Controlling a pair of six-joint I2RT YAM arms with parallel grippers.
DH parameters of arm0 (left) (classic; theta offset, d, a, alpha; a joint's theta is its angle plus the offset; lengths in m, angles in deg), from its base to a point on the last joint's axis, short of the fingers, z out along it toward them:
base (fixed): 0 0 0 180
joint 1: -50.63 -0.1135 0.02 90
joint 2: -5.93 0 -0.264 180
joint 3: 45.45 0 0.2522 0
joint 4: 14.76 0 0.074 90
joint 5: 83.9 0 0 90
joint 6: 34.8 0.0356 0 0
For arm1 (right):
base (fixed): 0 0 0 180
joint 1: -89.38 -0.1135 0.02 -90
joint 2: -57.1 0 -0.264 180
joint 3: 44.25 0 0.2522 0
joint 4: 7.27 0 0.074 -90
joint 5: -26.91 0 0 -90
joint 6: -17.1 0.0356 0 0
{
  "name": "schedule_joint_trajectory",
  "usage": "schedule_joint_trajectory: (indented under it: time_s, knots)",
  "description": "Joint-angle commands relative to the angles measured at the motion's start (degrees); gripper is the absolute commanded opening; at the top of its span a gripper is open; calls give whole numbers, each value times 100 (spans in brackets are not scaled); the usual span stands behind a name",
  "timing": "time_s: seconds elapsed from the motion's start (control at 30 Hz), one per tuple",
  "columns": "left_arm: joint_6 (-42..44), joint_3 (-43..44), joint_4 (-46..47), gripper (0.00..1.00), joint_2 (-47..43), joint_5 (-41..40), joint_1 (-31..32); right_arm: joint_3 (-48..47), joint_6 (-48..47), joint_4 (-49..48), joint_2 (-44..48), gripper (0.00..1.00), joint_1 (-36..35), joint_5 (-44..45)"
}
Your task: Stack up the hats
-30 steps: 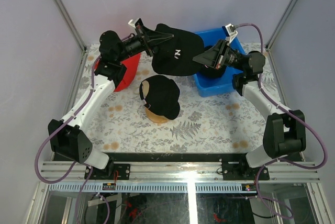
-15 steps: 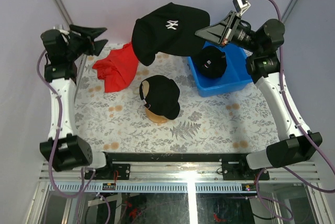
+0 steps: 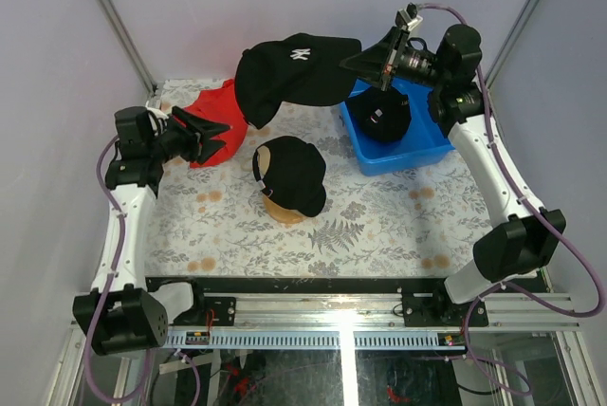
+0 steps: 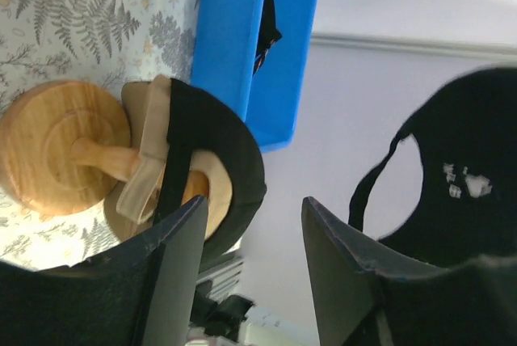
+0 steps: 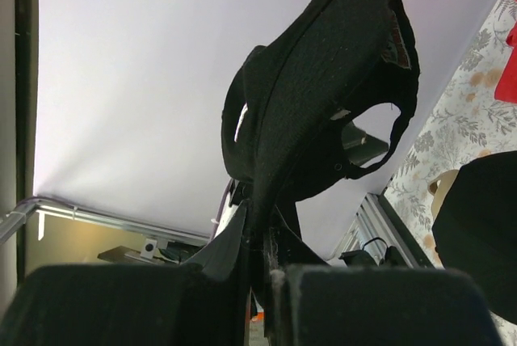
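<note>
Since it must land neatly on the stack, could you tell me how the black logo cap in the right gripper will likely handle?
Probably floppy: the black logo cap droops from a single edge pinch by the right gripper. Likely light, since that pinch alone carries it. It may swing when moved.

cap (image 3: 289,174) on stand (image 4: 60,148); second cap (image 3: 384,114) in bin (image 3: 403,161), right; third cap (image 3: 294,69) aloft

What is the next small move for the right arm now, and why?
Probably swing the right end effector toward the arm bases, bringing the black soft cap with white logo it grips over the black cap on the wooden stand. The held cap hangs behind that stand, not above it.
</note>
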Motion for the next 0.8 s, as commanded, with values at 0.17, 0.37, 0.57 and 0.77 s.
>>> schedule_joint_trajectory:
  time_s: [0.17,0.37,0.57,0.77]
  knots:
    - [1259,-143,-987,51,-486,-485,927,-63,506,-809,-29,0,-40,-109]
    - [1384,-331,-1167,51,-447,-917,1220,195,640,-1018,-13,0,-40,-109]
    - [1480,-353,-1165,51,-268,-1244,1411,299,721,-1122,26,0,-34,-135]
    - [1467,-309,-1000,51,-96,-1460,1663,364,823,-1273,31,0,-26,-144]
